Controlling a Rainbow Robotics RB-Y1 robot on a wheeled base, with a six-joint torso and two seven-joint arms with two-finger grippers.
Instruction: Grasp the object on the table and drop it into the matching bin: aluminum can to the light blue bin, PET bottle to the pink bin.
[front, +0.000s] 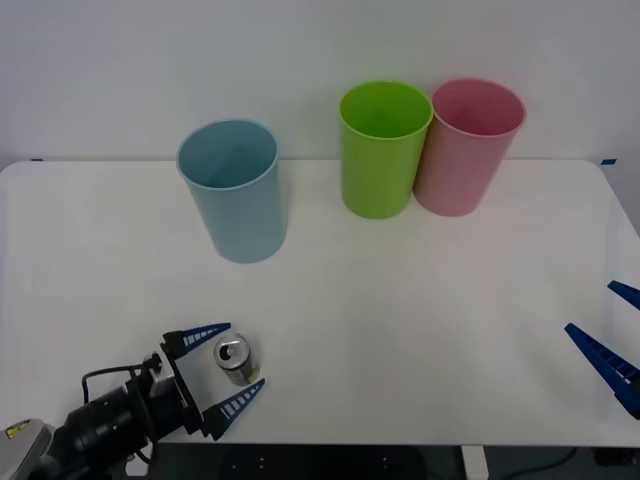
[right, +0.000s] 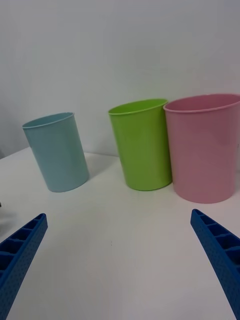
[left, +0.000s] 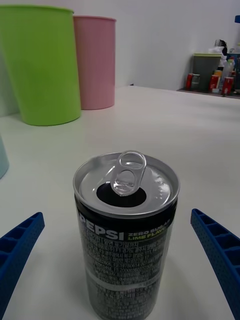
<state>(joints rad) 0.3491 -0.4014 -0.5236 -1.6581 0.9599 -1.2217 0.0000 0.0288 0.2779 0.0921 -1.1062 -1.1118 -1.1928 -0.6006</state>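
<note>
The aluminum can (front: 234, 358), small and black with an opened silver pull-tab top, stands upright near the table's front left edge. My left gripper (front: 226, 366) is open around it, one blue finger on each side, not touching. The left wrist view has the can (left: 126, 235) close up between the fingertips (left: 215, 245). The light blue bin (front: 232, 190) stands behind it at the left middle of the table. The pink bin (front: 466, 146) is at the back right, touching a lime green bin (front: 382, 148). My right gripper (front: 612, 335) waits open at the right edge.
The white table (front: 420, 330) is bare between the can and the bins. In the right wrist view the light blue bin (right: 56, 151), green bin (right: 142, 144) and pink bin (right: 204, 146) stand in a row ahead of its open fingers (right: 20, 250). Shelf clutter (left: 212, 75) sits far behind.
</note>
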